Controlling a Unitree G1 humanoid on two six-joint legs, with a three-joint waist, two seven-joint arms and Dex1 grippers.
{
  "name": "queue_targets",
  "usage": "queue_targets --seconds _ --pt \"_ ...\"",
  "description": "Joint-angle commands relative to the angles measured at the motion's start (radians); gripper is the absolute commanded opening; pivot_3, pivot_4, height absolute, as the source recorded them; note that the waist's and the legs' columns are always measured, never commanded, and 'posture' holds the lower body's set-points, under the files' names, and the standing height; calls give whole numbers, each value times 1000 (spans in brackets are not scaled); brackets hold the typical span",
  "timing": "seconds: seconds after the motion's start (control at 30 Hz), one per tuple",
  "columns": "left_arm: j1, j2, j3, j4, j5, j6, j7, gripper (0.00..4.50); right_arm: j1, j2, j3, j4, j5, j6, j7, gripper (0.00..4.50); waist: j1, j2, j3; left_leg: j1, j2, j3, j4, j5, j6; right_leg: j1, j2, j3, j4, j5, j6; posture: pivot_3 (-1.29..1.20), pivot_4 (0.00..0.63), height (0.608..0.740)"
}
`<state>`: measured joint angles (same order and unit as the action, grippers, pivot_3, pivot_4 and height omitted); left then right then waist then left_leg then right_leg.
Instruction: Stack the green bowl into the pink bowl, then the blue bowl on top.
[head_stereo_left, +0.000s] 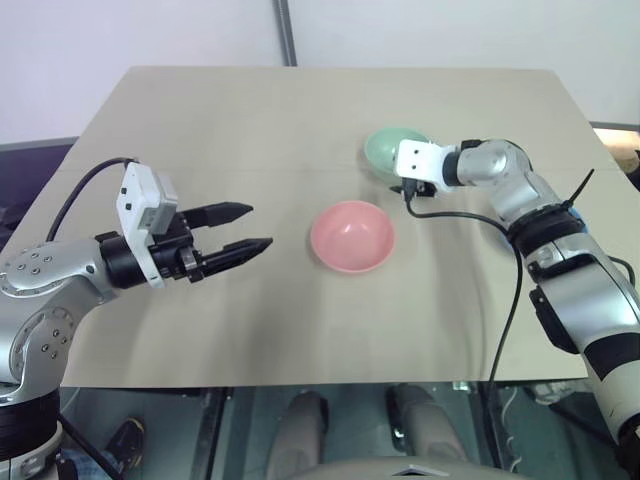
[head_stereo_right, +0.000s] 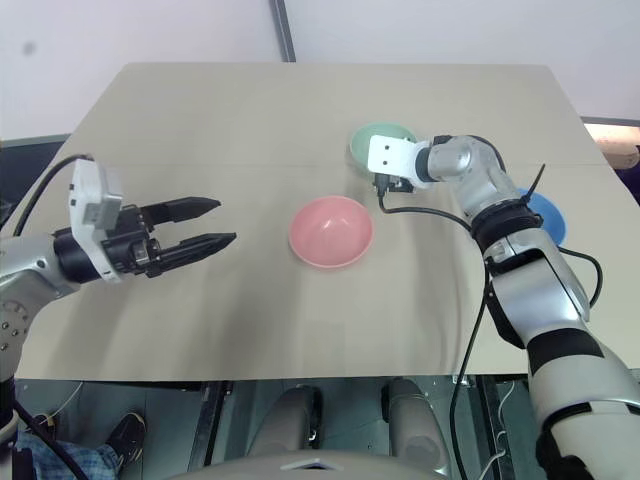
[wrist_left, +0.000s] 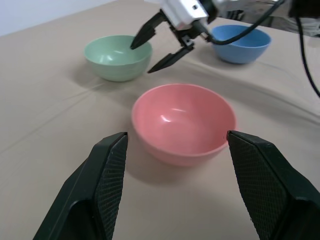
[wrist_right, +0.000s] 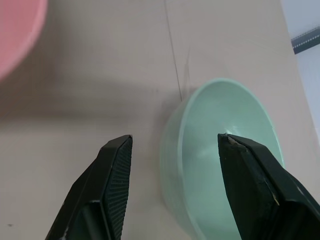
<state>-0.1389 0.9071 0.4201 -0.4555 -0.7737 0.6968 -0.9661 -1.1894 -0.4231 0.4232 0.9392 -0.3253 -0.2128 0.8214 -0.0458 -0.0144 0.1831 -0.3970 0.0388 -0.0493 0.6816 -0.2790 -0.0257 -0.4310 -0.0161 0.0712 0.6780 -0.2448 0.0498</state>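
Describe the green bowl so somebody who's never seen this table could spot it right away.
Start at the tan table and find the pink bowl near its middle. Just beyond it, toward the far edge and the robot's right, sits the green bowl, with the right tool open, one finger over its rim. It's pale mint, unlike the sky-blue bowl farther to the right.

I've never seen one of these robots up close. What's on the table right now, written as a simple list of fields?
Table: tan table
Green bowl: the green bowl sits upright, empty
Pink bowl: the pink bowl sits mid-table, empty
Blue bowl: the blue bowl sits apart from both
Right gripper: right gripper open, straddling the green bowl's rim, not closed on it
Left gripper: left gripper open, holding nothing
Stacking: not started
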Motion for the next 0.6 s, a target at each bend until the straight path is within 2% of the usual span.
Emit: queue_targets --seconds 0.03,0.27,0.3,0.33,0.37,0.47,0.5,0.6 --pt "-7 14 -13 -34 -23 -2 -10 3322 -67 12 35 75 -87 -30 -76 3020 -1 0 0 0 0 0 0 0 0 0 0 0 0 0 0 0 150 740" --pt "-32 15 -49 -19 -13 -18 -23 3322 -130 65 53 192 -150 -48 -145 3020 -19 0 0 0 0 0 0 0 0 0 0 0 0 0 0 0 150 740" --pt "-34 16 -51 -17 -12 -20 -24 3373 -135 69 52 199 -152 -52 -149 2483 -22 0 0 0 0 0 0 0 0 0 0 0 0 0 0 0 150 740" --pt "-36 16 -52 -15 -11 -21 -24 3373 -138 71 51 204 -153 -57 -151 2300 -24 0 0 0 0 0 0 0 0 0 0 0 0 0 0 0 150 740" --pt "-38 15 -51 -13 -11 -21 -22 3373 -141 73 50 208 -153 -61 -152 1693 -25 0 0 0 0 0 -1 0 0 0 0 0 0 0 0 0 150 740" --pt "-38 14 -52 -11 -8 -24 -20 3373 -141 75 48 212 -154 -72 -150 294 -26 0 0 0 0 0 -1 0 0 -1 0 0 0 0 0 0 150 740" --pt "-37 14 -52 -11 -8 -23 -18 3373 -139 76 46 210 -151 -75 -145 23 -27 0 0 0 0 0 -1 0 0 -1 0 0 0 0 0 0 150 740" --pt "-34 12 -52 -11 -6 -26 -17 3373 -134 75 42 206 -148 -86 -137 23 -28 0 0 0 0 0 -1 0 0 -1 0 0 1 0 0 0 150 740"
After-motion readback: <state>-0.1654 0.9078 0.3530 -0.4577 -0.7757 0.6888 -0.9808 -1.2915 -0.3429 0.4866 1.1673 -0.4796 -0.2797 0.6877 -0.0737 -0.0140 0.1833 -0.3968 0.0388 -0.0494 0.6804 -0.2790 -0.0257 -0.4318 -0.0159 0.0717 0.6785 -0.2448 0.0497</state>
